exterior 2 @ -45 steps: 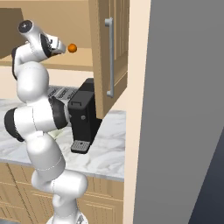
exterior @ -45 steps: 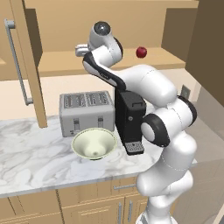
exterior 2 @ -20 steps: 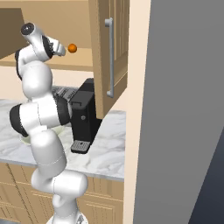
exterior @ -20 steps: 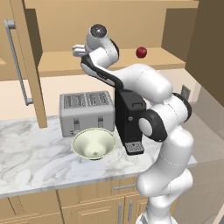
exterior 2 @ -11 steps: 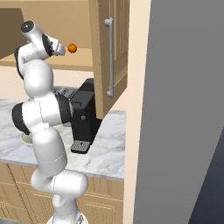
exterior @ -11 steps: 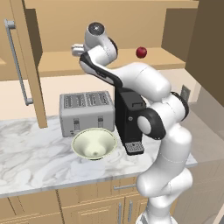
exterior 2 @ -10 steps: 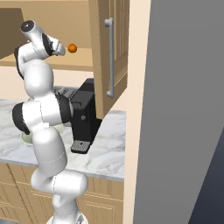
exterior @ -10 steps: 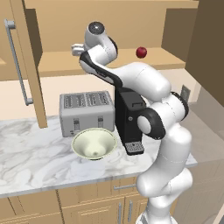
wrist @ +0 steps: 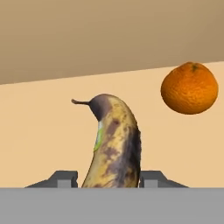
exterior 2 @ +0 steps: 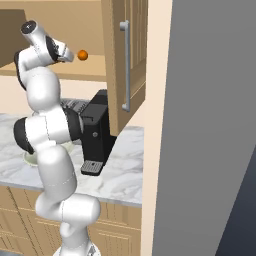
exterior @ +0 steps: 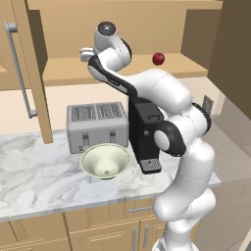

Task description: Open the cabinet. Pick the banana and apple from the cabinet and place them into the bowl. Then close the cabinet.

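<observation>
Gripper [wrist: 109,177]: we see its two dark fingertips clamped on either side of the banana, low in the hand view.
Banana [wrist: 113,144]: speckled brown and yellow, standing up from bottom centre, stem at centre left.
Orange [wrist: 189,88]: upper right of the banana, apart from it.
Apple [exterior: 158,59]: on the cabinet [exterior: 147,29] shelf, upper centre.
Bowl [exterior: 105,161]: on the counter [exterior: 34,166] before the toaster [exterior: 96,124], lower centre.
</observation>
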Motion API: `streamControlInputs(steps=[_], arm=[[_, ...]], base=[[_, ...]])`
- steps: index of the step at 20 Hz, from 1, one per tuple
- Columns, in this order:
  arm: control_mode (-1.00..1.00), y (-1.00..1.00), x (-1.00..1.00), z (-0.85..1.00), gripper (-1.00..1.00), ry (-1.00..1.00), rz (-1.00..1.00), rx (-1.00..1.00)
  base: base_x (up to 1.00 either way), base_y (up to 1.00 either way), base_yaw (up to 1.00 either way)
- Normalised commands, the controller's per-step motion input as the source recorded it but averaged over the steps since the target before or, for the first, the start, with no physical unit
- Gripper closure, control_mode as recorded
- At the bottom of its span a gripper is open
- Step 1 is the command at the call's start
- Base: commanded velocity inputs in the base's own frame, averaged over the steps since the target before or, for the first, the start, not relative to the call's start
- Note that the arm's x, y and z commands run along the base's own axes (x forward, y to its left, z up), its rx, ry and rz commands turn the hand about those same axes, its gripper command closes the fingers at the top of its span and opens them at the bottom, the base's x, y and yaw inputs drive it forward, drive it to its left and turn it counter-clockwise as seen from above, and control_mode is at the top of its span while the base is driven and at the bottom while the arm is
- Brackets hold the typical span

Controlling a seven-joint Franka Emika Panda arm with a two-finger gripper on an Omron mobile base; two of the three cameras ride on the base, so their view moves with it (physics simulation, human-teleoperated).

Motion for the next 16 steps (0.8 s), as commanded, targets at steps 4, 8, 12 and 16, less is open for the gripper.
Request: streamControlInputs(steps=[4, 8, 12, 16], arm=[[-1.00, 0.00, -0.35, -0.09, 1.00, -0.15, 0.00, 0.00], [-1.00, 0.00, -0.54, 0.15, 1.00, -0.04, 0.00, 0.00], [-1.00, 0.00, -0.70, 0.22, 1.00, 0.00, 0.00, 0.00], [-1.00, -0.03, -0.95, 0.17, 1.00, 0.02, 0.00, 0.00]], base=[[0.00, 0.00, 0.00], [0.00, 0.00, 0.00], [0.00, 0.00, 0.00], [0.00, 0.00, 0.00]])
